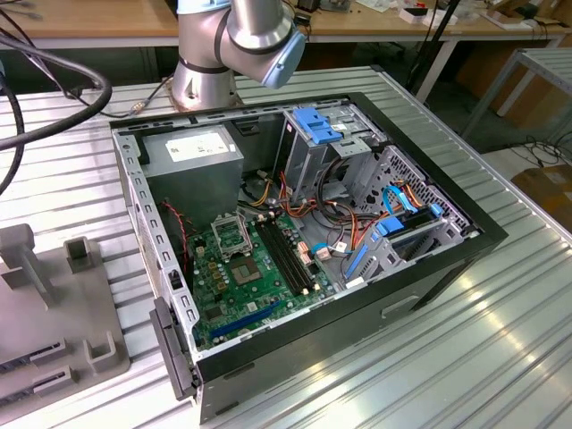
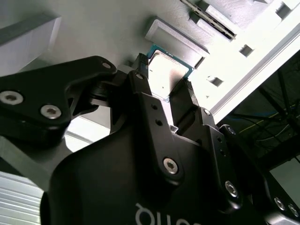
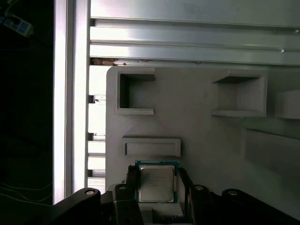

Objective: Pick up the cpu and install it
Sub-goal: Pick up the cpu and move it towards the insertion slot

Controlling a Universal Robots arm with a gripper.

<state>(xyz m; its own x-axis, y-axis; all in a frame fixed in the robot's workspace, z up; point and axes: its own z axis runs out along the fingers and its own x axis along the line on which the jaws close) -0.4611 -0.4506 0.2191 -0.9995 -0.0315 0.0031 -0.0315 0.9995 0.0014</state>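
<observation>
Claw: your claw (image 3: pixel 157 180) is clamped on the cpu (image 3: pixel 156 184), one black finger (image 3: pixel 132 183) tight against each of two opposite edges.
Cpu: it sits at the fingertips over the grey tray (image 3: pixel 206 140), silver top facing the camera in the first wrist view and thin green border showing; a shallow oblong recess (image 3: pixel 151 146) lies just beyond it.
Hard to tell: you cannot see whether the cpu still touches the tray or hangs just clear of it.
Hidden: in the second wrist view the claw (image 2: pixel 165 85) and its linkage block most of the tray (image 2: pixel 93 28), and the cpu (image 2: pixel 164 70) shows as a bright patch between the fingers (image 2: pixel 140 82).
Cut off: in the exterior view the arm (image 1: pixel 241 36) runs out at the upper edge above its silver joints, and the tray (image 1: pixel 54 357) is cropped at the exterior view's left.
Arm pose: the base stands on the ribbed table (image 1: pixel 465 340) behind the open case (image 1: pixel 429 268); the claw faces squarely onto the tray.
Surroundings: the green motherboard (image 1: pixel 223 286) lies inside the case, well apart from the tray.
</observation>
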